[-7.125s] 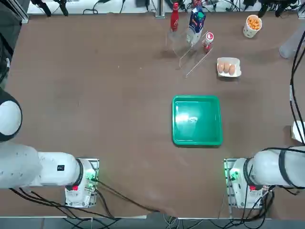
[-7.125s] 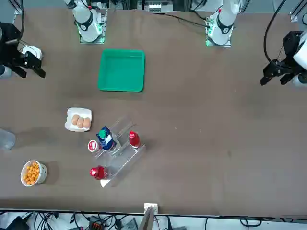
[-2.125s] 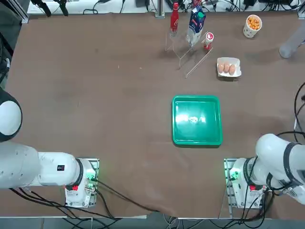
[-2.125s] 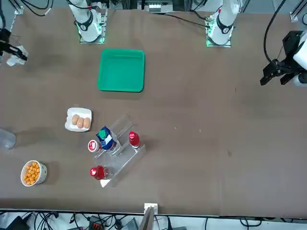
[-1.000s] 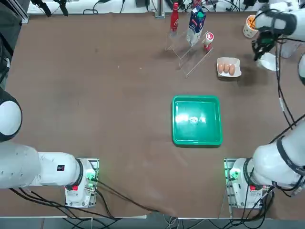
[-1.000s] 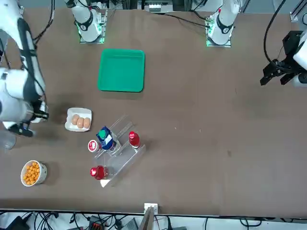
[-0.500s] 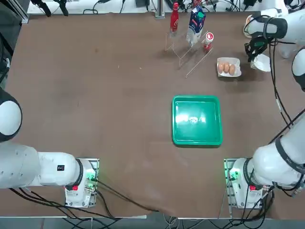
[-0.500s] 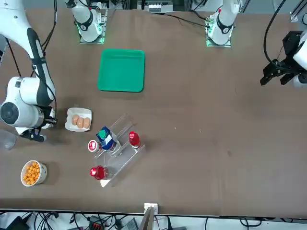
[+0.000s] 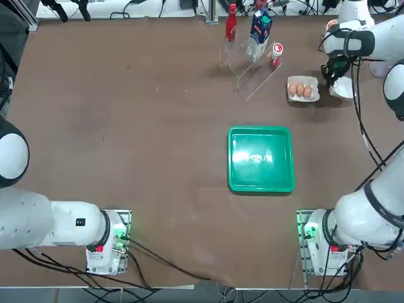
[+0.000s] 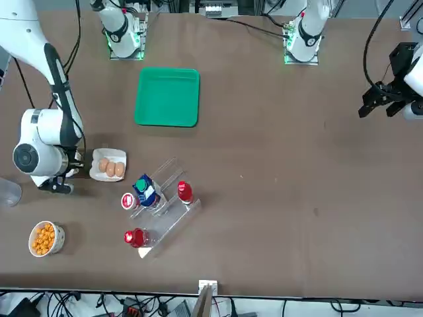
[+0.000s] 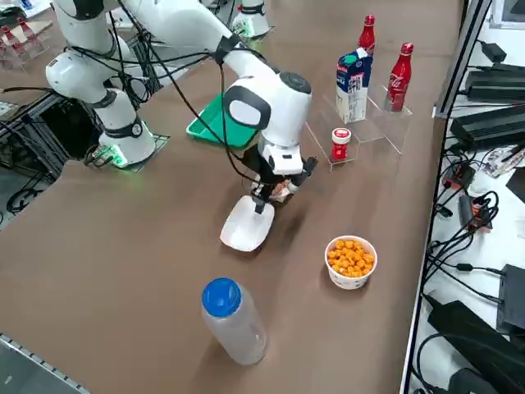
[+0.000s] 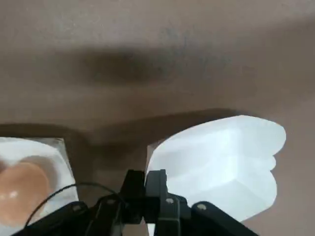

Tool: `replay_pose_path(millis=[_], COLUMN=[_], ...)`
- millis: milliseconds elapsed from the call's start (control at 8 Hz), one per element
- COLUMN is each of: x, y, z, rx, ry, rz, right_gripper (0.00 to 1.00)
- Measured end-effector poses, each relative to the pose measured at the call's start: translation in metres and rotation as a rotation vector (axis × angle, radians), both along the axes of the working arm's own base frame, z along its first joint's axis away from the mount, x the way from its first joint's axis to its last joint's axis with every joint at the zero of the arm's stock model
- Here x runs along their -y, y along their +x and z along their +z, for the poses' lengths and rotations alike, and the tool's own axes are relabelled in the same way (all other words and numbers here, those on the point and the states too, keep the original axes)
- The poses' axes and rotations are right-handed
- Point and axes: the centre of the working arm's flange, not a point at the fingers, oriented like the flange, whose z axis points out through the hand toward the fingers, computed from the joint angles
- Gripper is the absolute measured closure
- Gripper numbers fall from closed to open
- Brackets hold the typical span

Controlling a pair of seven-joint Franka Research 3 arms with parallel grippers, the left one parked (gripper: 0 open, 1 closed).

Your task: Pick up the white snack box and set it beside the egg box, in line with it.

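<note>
The egg box [image 9: 303,89], a small white tray with three brown eggs, lies at the far right of the table. My right gripper [image 9: 332,76] hovers just to its right, shut on one edge of the white snack box [image 9: 345,88]. In the right side view the white snack box [image 11: 246,223] hangs tilted, low over the table under the gripper [image 11: 264,197]. The wrist view has the thin fingers [image 12: 156,183] pinched on the white snack box [image 12: 221,162], with the egg box [image 12: 27,172] close beside it. The arm hides the box in the front view.
A white cup of orange snacks [image 11: 351,258] and a blue-capped clear bottle [image 11: 234,320] stand near the table's right edge. A clear rack [image 9: 252,60] with a carton and red bottles sits left of the egg box. The green tray [image 9: 261,158] lies mid-table.
My right arm has swung in from the table's right edge with the white snack box. In the last half second it edged a little closer to the egg box.
</note>
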Motion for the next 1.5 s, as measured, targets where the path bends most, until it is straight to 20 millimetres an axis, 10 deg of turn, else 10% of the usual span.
replay_pose_path(millis=[375, 875, 1125, 1500], x=[0.002, 0.005, 0.002, -0.031], y=[-0.013, -0.008, 0.004, 0.018], z=[-0.016, -0.004, 0.048, 0.173], rx=[-0.015, 0.003, 0.011, 0.036], ry=[0.008, 0.008, -0.009, 0.123], rz=[0.005, 0.019, 0.016, -0.079], right_gripper=[0.97, 0.26, 0.00, 0.00])
